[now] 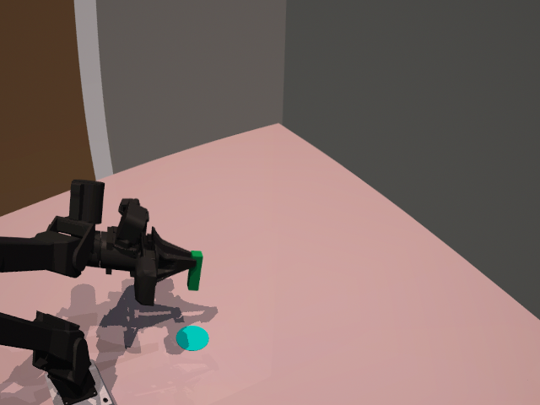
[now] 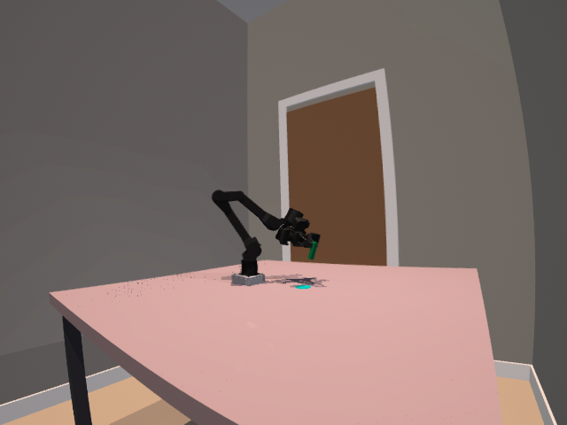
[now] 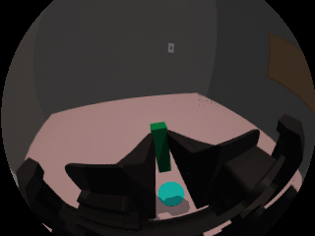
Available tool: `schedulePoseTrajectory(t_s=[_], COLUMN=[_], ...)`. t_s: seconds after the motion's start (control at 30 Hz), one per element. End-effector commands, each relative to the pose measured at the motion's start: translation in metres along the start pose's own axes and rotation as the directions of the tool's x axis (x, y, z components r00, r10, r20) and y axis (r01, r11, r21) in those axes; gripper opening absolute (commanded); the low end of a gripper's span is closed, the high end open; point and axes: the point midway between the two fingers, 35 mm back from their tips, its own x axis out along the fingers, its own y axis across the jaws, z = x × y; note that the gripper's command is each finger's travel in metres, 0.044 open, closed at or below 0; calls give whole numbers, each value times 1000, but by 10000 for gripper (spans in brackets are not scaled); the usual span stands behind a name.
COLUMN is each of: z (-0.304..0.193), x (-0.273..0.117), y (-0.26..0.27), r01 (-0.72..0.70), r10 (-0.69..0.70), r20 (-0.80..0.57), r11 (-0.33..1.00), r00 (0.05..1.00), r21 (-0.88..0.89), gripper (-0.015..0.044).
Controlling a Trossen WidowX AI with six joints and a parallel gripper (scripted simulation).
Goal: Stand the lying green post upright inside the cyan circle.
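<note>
Well, taking the cyan circle (image 1: 196, 337) (image 2: 303, 287) (image 3: 171, 193) as the landmark and reading from the left in the top view, a brown door (image 1: 39, 95) (image 2: 336, 182) with a pale frame (image 1: 89, 87) (image 2: 390, 182) stands well beyond the circle, past the edge of the pink bench (image 1: 348, 305) (image 2: 366, 329) (image 3: 108, 118). The arm's metal base (image 1: 105, 386) (image 2: 236, 279) sits on the bench to the left of the circle. From there the black arm (image 1: 26, 255) (image 2: 233, 224) rises, bends over and reaches across to a spot above the bench, on the circle's far side in the exterior view.

Next come the jaws, closed in on the green post (image 1: 195, 272) (image 2: 313, 251) (image 3: 161, 149) and pinching it near its upper end. The post hangs in the air, higher than the circle, clear of the bench and not touching the circle. It is close to upright but tilted, its top leaning a little to the right in the exterior view.

The circle itself lies flat on the bench, with a shadow across part of it. Farther right, well apart from the circle, a dark grey wall (image 1: 414, 109) rises behind the bench.
</note>
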Motion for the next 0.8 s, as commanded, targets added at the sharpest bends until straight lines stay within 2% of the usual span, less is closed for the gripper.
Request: schedulePoseTrajectory(t_s=[0.0, 0.77], z=[-1, -6], x=[-3, -16], y=[-3, -14], r01=[6, 30], r10=[-7, -39], r20=[19, 103], r11=[1000, 996], r00=[1000, 994], r21=[10, 81], gripper=[22, 22])
